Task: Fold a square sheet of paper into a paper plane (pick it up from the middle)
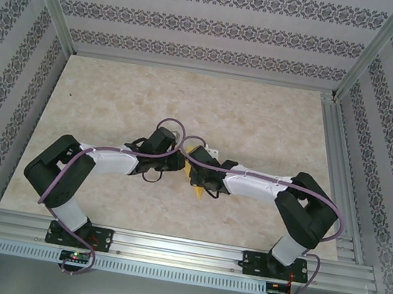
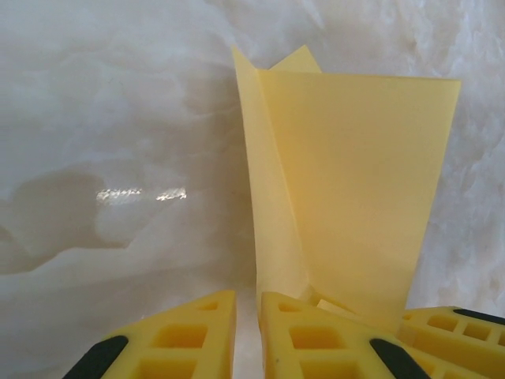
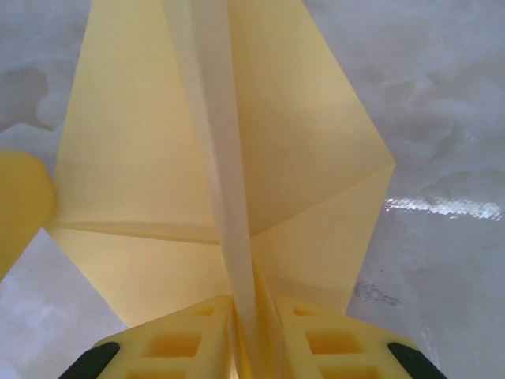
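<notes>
The square sheet of paper is now a folded yellow-orange paper plane (image 3: 158,158) with wings spread either side of a central keel. My right gripper (image 3: 254,304) is slightly open around that keel just above the table. In the top view both grippers meet at mid-table, with the plane (image 1: 196,188) peeking out under the right gripper (image 1: 195,171). My left gripper (image 2: 248,304) stands slightly open with bare table in its narrow gap. The plane (image 2: 355,181) rises just right of its right finger (image 2: 316,339), and whether they touch is unclear. The left gripper (image 1: 179,158) sits beside the plane.
The marble-patterned tabletop (image 1: 113,103) has free room all around the grippers. Aluminium rails (image 1: 337,163) and patterned walls bound it. A yellow fingertip (image 3: 20,205) of the left gripper shows at the left edge of the right wrist view.
</notes>
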Robot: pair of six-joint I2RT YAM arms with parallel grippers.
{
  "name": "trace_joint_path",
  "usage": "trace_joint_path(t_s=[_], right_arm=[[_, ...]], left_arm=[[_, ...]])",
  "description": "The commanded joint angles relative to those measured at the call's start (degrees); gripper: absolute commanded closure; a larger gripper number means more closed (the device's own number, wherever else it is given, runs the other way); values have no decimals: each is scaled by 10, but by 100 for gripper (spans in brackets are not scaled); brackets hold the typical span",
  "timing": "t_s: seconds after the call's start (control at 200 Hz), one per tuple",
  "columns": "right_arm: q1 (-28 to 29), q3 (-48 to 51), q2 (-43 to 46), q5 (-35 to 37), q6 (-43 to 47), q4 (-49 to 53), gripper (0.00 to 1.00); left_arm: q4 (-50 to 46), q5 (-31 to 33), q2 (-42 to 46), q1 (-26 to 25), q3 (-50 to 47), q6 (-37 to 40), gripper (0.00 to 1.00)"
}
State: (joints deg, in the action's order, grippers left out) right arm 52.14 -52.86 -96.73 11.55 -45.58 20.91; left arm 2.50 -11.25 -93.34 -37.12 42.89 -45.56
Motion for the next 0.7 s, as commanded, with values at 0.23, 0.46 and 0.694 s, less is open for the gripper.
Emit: trace_joint_path(t_s=[0.23, 0.46, 0.694], right_arm=[[12, -32, -31, 6, -7, 12, 75], [14, -38, -40, 8, -3, 15, 76], [15, -43, -44, 19, 1, 23, 84]], left_arm=[[-26, 4, -12, 8, 4, 11, 83], [-37, 9, -21, 10, 7, 9, 84], [-41, 11, -4, 19, 0, 1, 83]])
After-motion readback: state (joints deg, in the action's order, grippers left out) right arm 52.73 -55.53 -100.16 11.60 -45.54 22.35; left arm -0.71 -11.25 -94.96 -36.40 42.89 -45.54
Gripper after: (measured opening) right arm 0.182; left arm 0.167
